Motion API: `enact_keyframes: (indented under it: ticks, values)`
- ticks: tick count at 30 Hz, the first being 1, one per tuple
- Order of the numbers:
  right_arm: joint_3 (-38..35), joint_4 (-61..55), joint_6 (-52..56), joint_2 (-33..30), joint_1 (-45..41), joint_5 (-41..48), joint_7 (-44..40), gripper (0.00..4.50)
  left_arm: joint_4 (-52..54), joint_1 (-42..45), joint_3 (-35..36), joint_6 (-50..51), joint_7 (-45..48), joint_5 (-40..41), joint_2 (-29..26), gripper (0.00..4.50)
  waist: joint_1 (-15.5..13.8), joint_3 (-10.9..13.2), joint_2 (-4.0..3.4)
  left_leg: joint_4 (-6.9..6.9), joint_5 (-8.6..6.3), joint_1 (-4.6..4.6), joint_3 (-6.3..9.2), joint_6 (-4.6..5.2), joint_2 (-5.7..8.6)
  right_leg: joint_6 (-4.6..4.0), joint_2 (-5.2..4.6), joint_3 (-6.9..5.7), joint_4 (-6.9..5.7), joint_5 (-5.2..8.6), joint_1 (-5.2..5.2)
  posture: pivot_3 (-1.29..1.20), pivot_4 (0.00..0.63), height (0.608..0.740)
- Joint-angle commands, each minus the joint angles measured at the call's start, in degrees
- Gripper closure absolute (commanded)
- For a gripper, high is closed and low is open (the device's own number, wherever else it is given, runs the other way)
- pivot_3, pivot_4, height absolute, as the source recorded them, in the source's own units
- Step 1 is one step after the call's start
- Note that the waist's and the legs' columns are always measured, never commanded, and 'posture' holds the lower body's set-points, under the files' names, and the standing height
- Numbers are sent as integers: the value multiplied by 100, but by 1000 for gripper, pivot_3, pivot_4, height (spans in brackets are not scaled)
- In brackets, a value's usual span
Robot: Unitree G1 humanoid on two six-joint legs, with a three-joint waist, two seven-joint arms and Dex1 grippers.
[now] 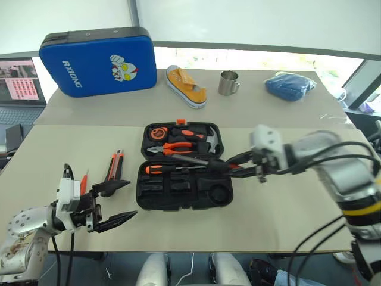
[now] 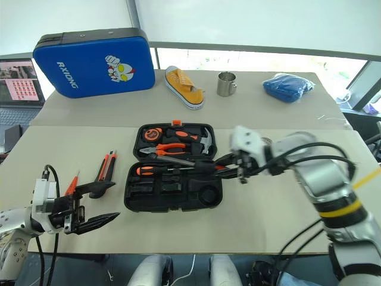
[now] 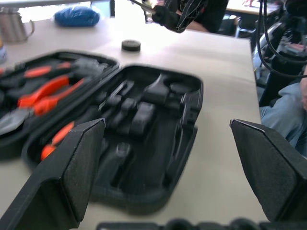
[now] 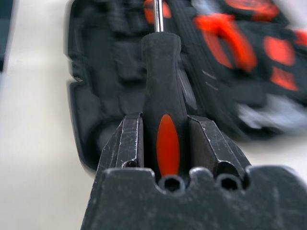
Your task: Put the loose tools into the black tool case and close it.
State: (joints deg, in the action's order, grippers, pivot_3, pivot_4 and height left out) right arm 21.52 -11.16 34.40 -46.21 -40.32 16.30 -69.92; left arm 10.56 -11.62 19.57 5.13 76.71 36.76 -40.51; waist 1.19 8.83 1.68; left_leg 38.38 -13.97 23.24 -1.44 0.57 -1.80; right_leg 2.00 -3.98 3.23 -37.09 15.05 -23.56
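Right pincer [image 1: 233, 165]: clamped on the handle of a long screwdriver [image 4: 162, 91], shaft held over the open black tool case [image 1: 183, 192] lying mid-surface. Left pincer [image 1: 113, 205]: jaws wide, empty, near the utility knife [image 1: 114, 165]. Advice: line the shaft up with a free moulded slot beside the stowed screwdriver [image 1: 159, 169], lower flat, then release.

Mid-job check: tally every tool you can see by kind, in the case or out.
Screwdrivers: 3 (one in the case at, one in the right pincer at, one small on the table at)
Knife: 1
Tape roll: 1
Pliers: 1
Hammer: 1
Tape measure: 1
Total: 8
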Motion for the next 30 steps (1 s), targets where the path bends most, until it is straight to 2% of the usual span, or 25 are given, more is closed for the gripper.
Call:
enact_keyframes:
  ticks: [1,5,20,22,26,30]
  values:
    - [669,337,61,173,-641,-717,-153,3489,212,-148,161,-142,-98,-5,7,0,-37,0,0,4,0,14,-1,0,4,2,-4,0,-2,-2,-13,0,150,740]
    - [936,838,-33,448,-983,-1125,-64,3489,376,-335,156,-92,-165,32,26,0,-56,0,0,23,1,54,-4,-1,12,6,-22,-10,-9,-7,-51,0,150,740]
    - [1222,1486,-148,951,-1105,-1930,-196,3489,366,-360,61,-228,-294,-47,72,0,-29,0,0,27,1,54,-9,-1,10,2,-18,-19,-11,-13,-53,0,150,740]
    - [1169,1526,-282,960,-1100,-1976,-184,2483,341,-339,58,-240,-291,-53,70,0,-28,0,0,28,1,54,-9,-1,9,2,-16,-18,-11,-13,-52,0,150,740]
    - [711,1480,-442,1029,-1138,-1628,-347,1218,231,-325,55,-307,-261,-85,83,0,-27,0,0,28,1,54,-9,-1,9,2,-16,-19,-12,-13,-53,0,150,740]
    - [322,1309,-332,812,-1120,-1165,-817,1218,135,-258,25,-353,-278,-117,113,0,-35,0,0,28,1,55,-8,-1,10,1,-17,-19,-11,-13,-53,0,150,740]
